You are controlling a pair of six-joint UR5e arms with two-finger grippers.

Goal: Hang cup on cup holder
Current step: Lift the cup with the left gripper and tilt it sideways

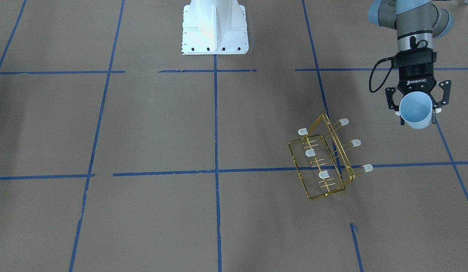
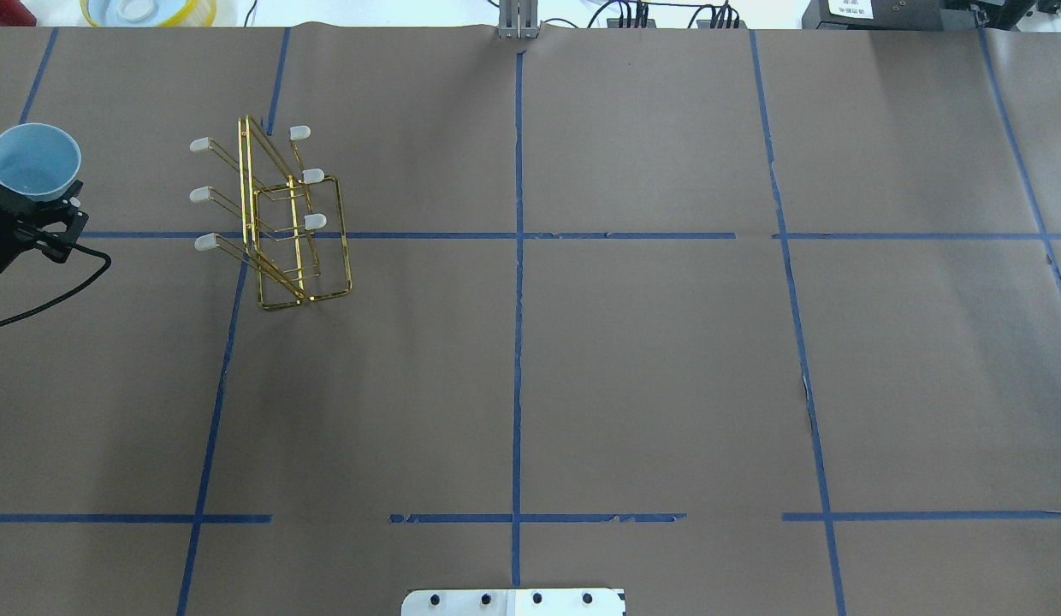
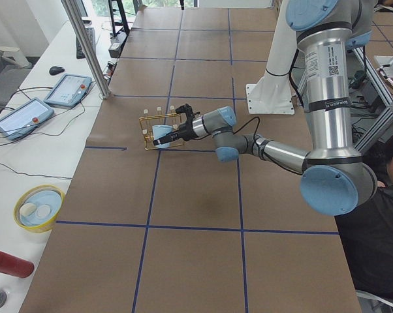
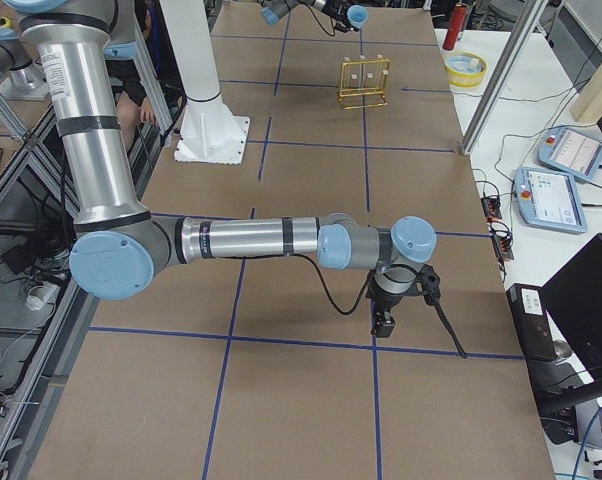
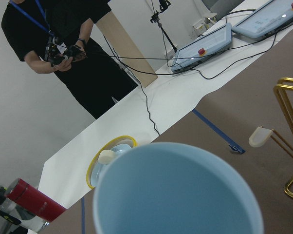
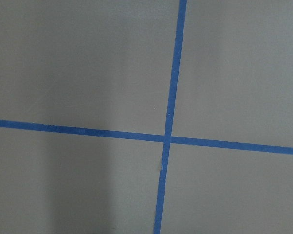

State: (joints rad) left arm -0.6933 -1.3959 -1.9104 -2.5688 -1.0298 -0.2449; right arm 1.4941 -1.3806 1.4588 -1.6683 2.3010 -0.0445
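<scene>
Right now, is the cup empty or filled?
Empty: the left wrist view looks into the cup and shows only bare blue interior.

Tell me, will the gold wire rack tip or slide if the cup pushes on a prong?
The gold wire rack is thin open wire, so probably light and apt to slide. Its long thin prongs may flex.

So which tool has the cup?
The left tool: it's shut on the cup, beside the rack. The right tool is far from both, with no cup near it.
</scene>
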